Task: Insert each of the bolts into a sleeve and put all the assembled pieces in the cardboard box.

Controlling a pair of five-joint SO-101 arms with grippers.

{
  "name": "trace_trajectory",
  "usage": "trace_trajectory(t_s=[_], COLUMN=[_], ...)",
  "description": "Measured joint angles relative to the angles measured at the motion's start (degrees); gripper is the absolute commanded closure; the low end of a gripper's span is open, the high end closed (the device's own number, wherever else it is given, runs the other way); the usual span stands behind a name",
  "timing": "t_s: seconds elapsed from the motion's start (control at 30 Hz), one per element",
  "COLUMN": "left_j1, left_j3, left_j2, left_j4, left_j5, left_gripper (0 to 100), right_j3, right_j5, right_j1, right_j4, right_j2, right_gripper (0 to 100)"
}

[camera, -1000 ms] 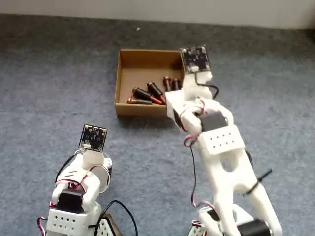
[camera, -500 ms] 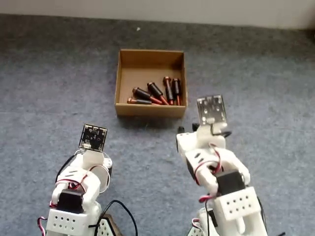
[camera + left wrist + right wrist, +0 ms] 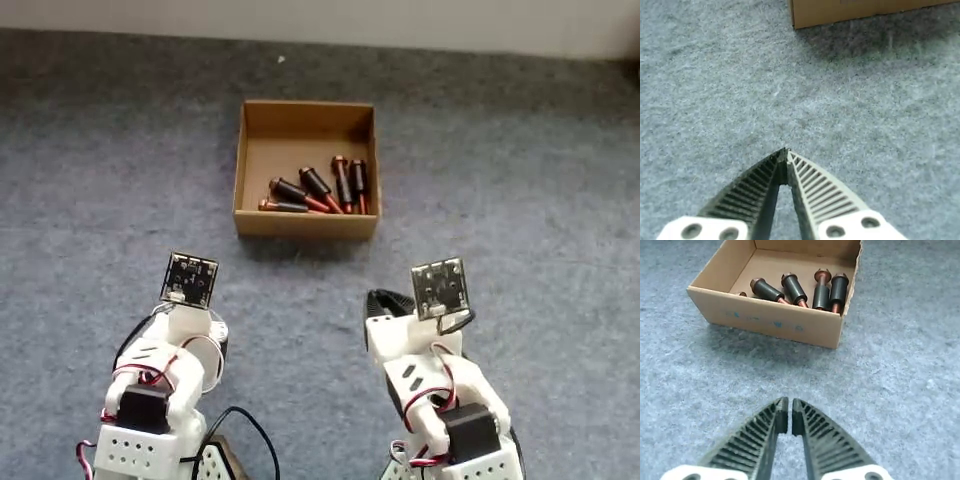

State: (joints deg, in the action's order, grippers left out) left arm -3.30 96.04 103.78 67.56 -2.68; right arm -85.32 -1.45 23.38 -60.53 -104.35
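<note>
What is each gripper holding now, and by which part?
Nothing. The left gripper and the right gripper are both shut and empty; the assembled pieces lie in the cardboard box.

Likely a robotics lab, left arm (image 3: 165, 370), right arm (image 3: 440, 400), grey carpet (image 3: 110, 150), pale wall (image 3: 400, 18)

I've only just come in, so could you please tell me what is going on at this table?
The job here is packing bolts fitted into sleeves into a cardboard box. Several assembled pieces lie inside it. Nothing is being handled at this moment: the left gripper and the right gripper are both shut on nothing, over the grey carpet on the near side of the box.
</note>
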Motion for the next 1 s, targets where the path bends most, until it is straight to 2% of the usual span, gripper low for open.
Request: trace_trajectory(t_s=[0.37,0.6,0.87,1.0], left_j1=[0.0,0.0,0.0,0.0], left_j3=[0.0,0.0,0.0,0.0], left_j2=[0.0,0.0,0.0,0.0], left_j4=[0.0,0.0,0.0,0.0], left_j5=[0.0,0.0,0.0,0.0], left_gripper=[99,99,99,99], right_j3=[-10.02,-10.37,-10.37,-10.37], right_j5=[0.0,0.0,0.0,0.0], right_j1=[-0.09,-0.18,-6.77,-7.56], right_j4=[-0.79,-2.29,-8.62,-10.99], right_j2=[-0.35,-0.44,-0.44,-0.44], right_gripper=[98.9,98.9,98.9,98.9])
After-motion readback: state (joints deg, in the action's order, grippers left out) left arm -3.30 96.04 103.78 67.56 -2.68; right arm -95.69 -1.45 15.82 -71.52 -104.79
